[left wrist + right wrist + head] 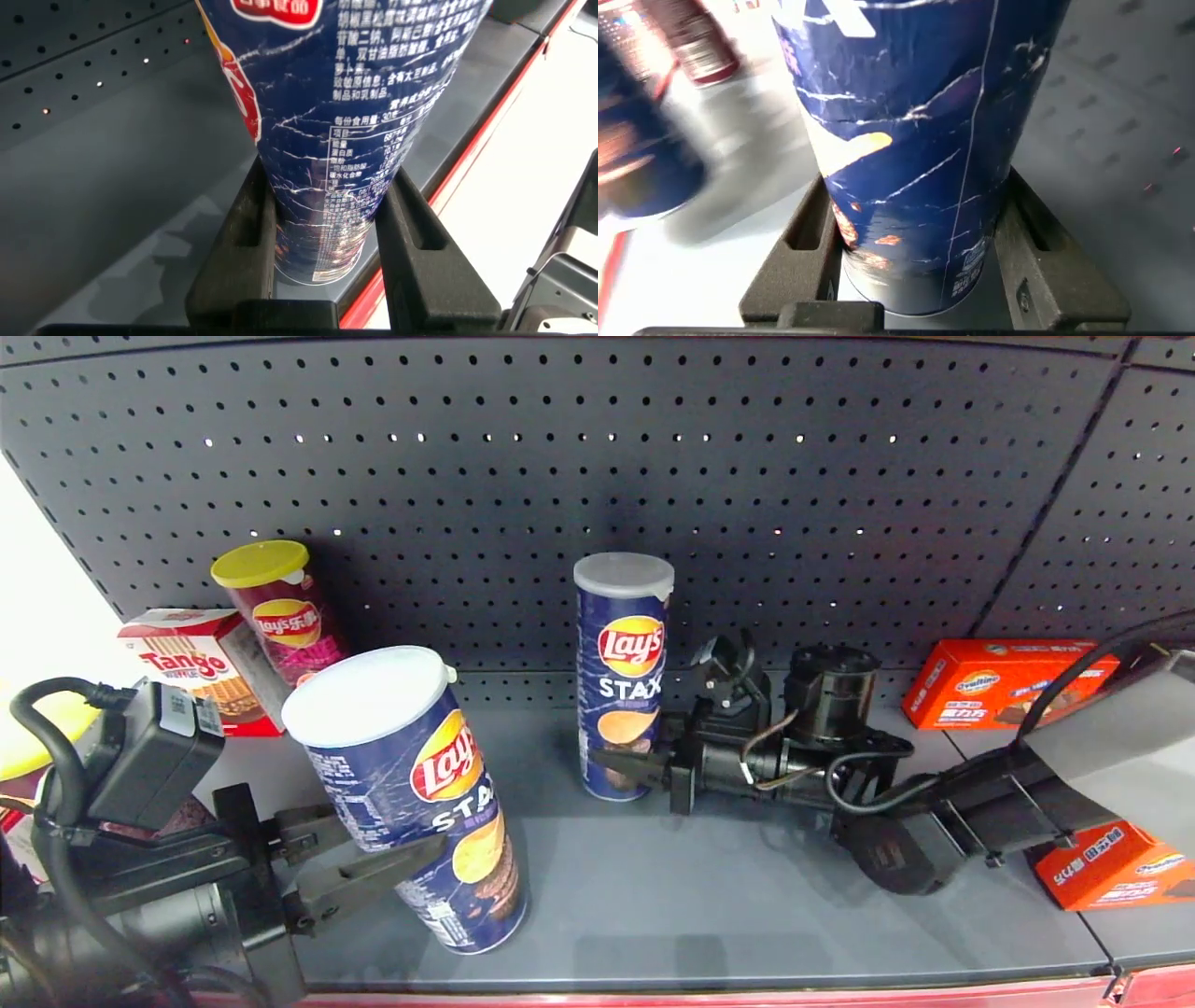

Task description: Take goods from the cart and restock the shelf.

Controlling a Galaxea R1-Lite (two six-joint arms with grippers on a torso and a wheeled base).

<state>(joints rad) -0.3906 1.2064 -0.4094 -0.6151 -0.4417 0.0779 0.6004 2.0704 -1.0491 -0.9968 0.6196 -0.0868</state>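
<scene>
A tilted blue can point(411, 784) of chips is held near the front edge of the shelf point(728, 887). It is gripped on both sides by the left pincer point(401, 840). Its top leans away from the upright blue can point(621, 653). Whether its bottom touches the shelf cannot be told. The upright blue can is seen farther back, in the middle of the shelf, standing straight. Its lower part is clasped by the right pincer point(621, 770), with one finger on each side.

The putting-down step seems to be in hand. The tilted can likely needs to be stood straight and set flat before it is let go, or it may be tipped over the edge. The upright can is still being moved.

A red can with a yellow lid point(280, 607) and a wafer box point(191, 663) are seen at the left, near the pegboard wall point(653, 457). Two orange boxes point(1008, 681) are seen at the right.
</scene>
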